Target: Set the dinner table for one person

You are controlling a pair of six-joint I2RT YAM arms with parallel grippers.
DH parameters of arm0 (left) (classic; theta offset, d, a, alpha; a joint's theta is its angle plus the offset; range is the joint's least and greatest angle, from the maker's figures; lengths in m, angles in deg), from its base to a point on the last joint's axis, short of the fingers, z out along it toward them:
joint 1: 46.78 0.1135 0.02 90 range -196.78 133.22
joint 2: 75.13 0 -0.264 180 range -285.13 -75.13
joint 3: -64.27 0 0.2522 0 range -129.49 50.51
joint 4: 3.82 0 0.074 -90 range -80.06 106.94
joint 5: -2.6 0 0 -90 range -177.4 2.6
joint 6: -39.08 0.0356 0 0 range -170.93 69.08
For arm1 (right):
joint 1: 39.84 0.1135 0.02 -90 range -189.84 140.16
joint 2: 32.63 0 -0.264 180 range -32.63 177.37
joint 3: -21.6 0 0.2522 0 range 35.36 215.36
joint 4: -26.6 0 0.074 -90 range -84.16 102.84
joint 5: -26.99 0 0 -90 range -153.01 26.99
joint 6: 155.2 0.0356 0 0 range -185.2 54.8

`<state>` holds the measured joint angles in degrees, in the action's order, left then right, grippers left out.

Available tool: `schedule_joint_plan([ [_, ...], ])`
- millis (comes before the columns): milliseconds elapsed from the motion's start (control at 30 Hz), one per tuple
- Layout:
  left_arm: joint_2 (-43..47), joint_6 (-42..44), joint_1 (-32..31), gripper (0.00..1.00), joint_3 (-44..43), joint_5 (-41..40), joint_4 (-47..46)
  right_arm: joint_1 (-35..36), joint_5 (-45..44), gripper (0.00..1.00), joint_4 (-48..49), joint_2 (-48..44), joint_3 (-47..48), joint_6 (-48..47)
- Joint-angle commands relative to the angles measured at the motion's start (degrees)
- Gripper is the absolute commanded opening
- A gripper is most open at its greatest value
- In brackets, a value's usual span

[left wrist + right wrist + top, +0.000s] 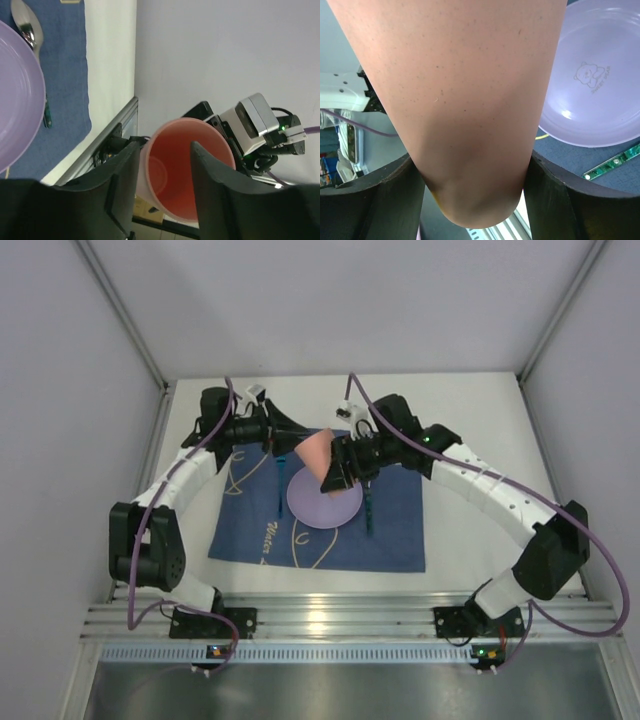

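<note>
Right claw (pixel 475 195) pinches the empty pink cup (pixel 316 452). Left claw (pixel 167 150) stands spread astride the cup rim. Below both claws, an empty purple plate (pixel 322 502) lies on a blue mat (pixel 395 530) on the table (pixel 450 550).

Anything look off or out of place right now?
The pink cup is lying sideways in mid-air above the purple plate, right gripper clamped on its base, left gripper straddling its rim. Nothing looks spilled.

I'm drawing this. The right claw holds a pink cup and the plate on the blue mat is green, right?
The plate on the blue mat is pale purple, not green; the top view shows it. The right claw does hold the pink cup.
</note>
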<state>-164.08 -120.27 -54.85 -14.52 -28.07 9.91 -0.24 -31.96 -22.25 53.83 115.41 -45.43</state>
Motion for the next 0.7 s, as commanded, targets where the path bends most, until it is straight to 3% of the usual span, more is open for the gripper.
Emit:
schedule_joint_plan([
  [0, 3.0, 0.2, -2.2, 0.46, -1.5, 5.3, -2.5, 0.5, -0.2, 0.0, -0.2, 0.9, 2.8, -2.3],
  [133, 4.7, 1.2, -3.0, 0.25, -1.9, 7.0, -2.3, 0.6, -1.2, 0.0, -0.2, 1.2, 3.4, -2.5],
  [167, 4.8, 1.7, -3.0, 0.11, -1.7, 7.2, -1.3, 0.5, -1.5, 0.0, -0.2, 1.1, 3.7, -2.6],
  [200, 5.1, 3.3, -3.0, 0.06, -1.8, 7.4, 1.5, 0.5, -2.2, 0.0, -0.3, 1.0, 4.1, -2.9],
  [267, 5.4, 5.4, -3.0, 0.0, -1.9, 7.4, 4.0, 0.4, -3.3, 0.0, -0.9, 1.0, 4.8, -3.4],
  [433, 7.2, 16.8, -3.1, 0.0, -4.6, 4.4, 15.5, -1.3, -6.3, 0.0, -3.0, 1.2, 6.5, -5.0],
  [467, 7.2, 19.3, -3.1, 0.0, -6.7, 3.3, 18.4, -1.8, -7.0, 0.04, -3.6, 1.4, 7.3, -5.4],
  [500, 7.0, 24.0, -3.1, 0.0, -7.7, -0.2, 24.8, -2.8, -7.9, 0.18, -5.2, 1.6, 7.7, -5.6],
  [533, 6.5, 26.3, -3.1, 0.0, -8.8, -2.2, 27.9, -3.3, -10.0, 0.42, -6.0, 1.7, 8.1, -6.0],
  [567, 6.0, 28.5, -3.2, 0.0, -11.3, -4.6, 30.9, -3.9, -11.3, 0.85, -6.8, 1.7, 8.8, -6.2],
  [667, 3.2, 36.4, -6.1, 0.0, -17.5, -16.9, 42.7, -7.5, -14.9, 1.0, -8.7, 0.5, 9.0, -6.6],
])
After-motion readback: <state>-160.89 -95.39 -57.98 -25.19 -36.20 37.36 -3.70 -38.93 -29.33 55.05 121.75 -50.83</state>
